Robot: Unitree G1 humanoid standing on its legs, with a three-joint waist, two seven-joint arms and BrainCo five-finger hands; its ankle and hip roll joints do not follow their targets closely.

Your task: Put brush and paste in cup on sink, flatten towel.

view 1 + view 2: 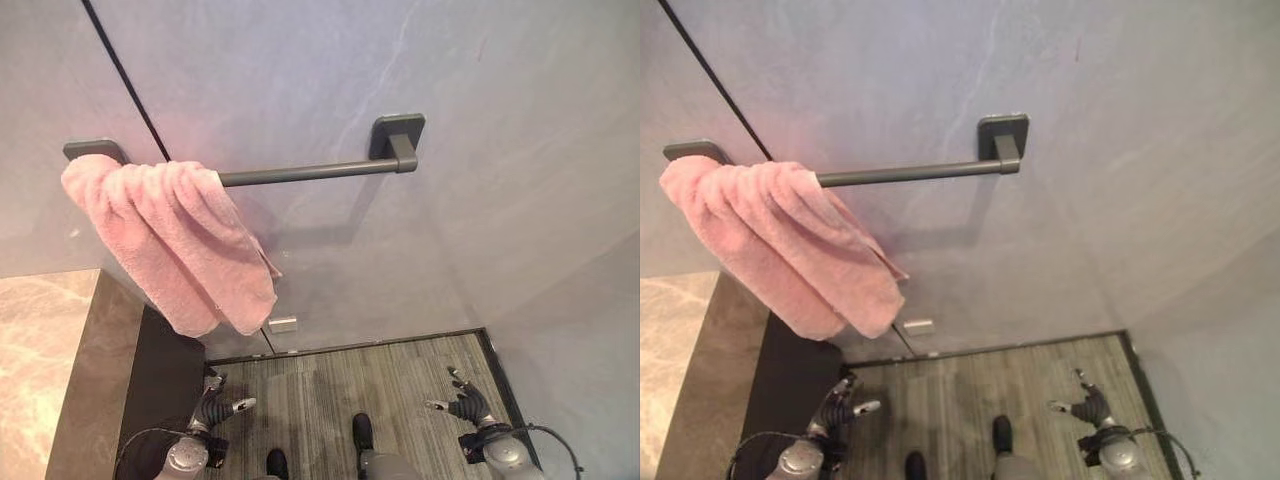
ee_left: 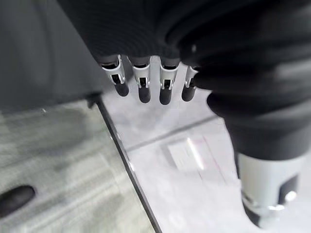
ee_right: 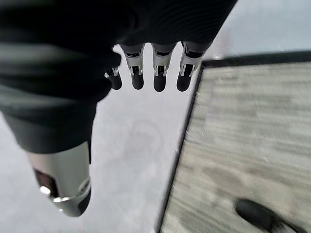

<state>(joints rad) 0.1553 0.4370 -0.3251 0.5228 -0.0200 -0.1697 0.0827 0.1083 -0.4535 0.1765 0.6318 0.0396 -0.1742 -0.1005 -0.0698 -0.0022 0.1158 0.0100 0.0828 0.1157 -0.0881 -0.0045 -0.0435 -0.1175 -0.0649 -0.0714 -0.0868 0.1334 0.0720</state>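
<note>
The pink towel (image 1: 170,240) hangs bunched at the left end of the dark bar (image 1: 310,172) on the grey wall (image 1: 480,120), draped in thick folds with one corner drooping low, so the flattening step is not yet done; no brush, paste or cup can be seen here. Both hands hang low near the wood floor (image 1: 400,370), well apart from the towel: the left hand (image 1: 212,408) beside the dark counter edge (image 1: 165,380), the right hand (image 1: 466,402) out to the right, each empty with fingers straight and spread. The main risk, as I judge it, is pulling the towel off the bar: it sits lopsided near the left bracket (image 1: 92,150), so a downward tug instead of a sideways spread could drag it to the floor. A reach from this low could also knock the bar.
</note>
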